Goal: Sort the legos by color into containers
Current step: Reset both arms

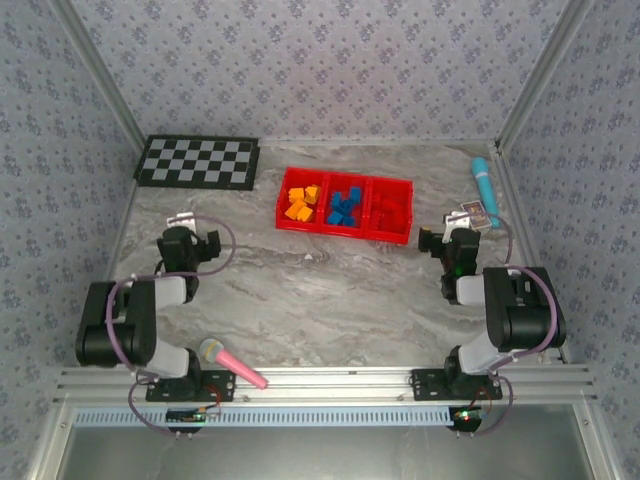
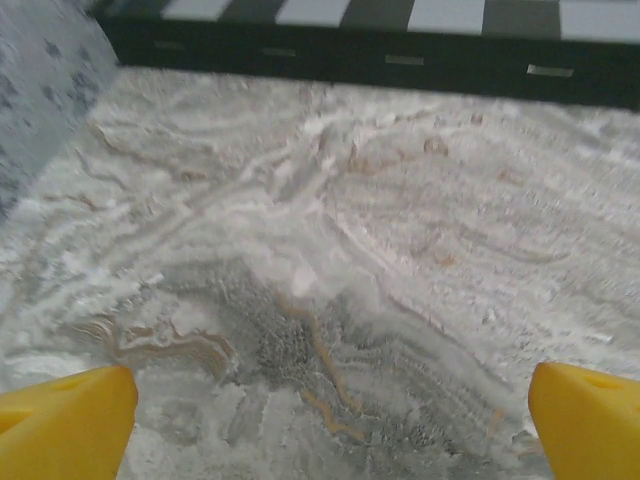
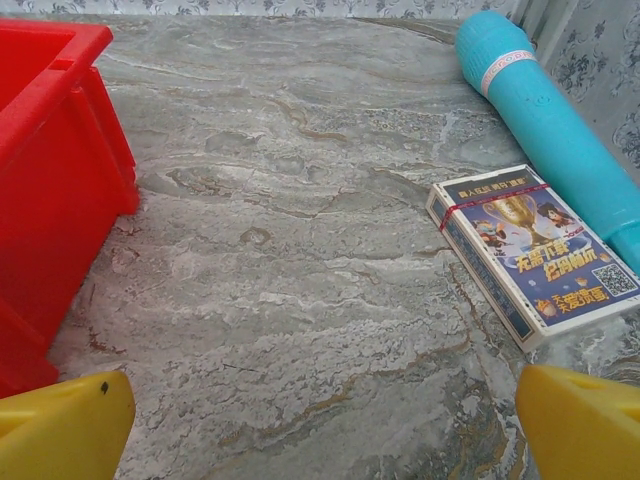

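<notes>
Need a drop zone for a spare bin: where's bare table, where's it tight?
Widest bare patch: mid table, bordered by the front wall of the tray, left gripper, right gripper and near edge. Narrower gap between tray and card box. Tight: far right corner, card box beside teal cylinder; microphone by the left arm's base.

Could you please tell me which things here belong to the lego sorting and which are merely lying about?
Belong to the job: red tray; orange-yellow legos in its left compartment; blue legos in the middle; red legos in the right.
Lying about: checkered board; pink-handled microphone; teal cylinder; boxed card deck.
</notes>
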Controlling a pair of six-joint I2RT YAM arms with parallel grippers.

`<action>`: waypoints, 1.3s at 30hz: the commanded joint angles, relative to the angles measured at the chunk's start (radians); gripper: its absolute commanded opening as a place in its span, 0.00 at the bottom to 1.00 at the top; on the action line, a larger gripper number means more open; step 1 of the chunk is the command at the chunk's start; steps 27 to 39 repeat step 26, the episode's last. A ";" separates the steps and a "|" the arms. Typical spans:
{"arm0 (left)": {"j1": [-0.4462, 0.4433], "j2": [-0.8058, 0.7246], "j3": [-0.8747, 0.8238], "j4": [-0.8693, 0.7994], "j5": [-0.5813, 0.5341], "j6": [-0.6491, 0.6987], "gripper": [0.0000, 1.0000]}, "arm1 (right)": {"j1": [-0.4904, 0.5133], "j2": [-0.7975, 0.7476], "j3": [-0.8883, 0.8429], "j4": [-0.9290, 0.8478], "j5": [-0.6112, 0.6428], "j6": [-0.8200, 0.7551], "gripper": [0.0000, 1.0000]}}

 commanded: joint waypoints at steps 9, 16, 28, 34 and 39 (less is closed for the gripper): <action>-0.001 0.038 0.005 0.143 0.072 0.016 1.00 | 0.002 -0.005 0.015 0.008 0.018 0.013 1.00; -0.001 0.037 0.010 0.134 0.073 0.014 1.00 | 0.001 -0.005 0.015 0.008 0.017 0.013 1.00; -0.002 0.037 0.010 0.134 0.073 0.015 1.00 | -0.001 -0.004 0.016 0.007 0.010 0.015 1.00; -0.002 0.037 0.010 0.134 0.073 0.015 1.00 | -0.001 -0.004 0.016 0.007 0.010 0.015 1.00; -0.002 0.037 0.010 0.134 0.073 0.015 1.00 | -0.001 -0.004 0.016 0.007 0.010 0.015 1.00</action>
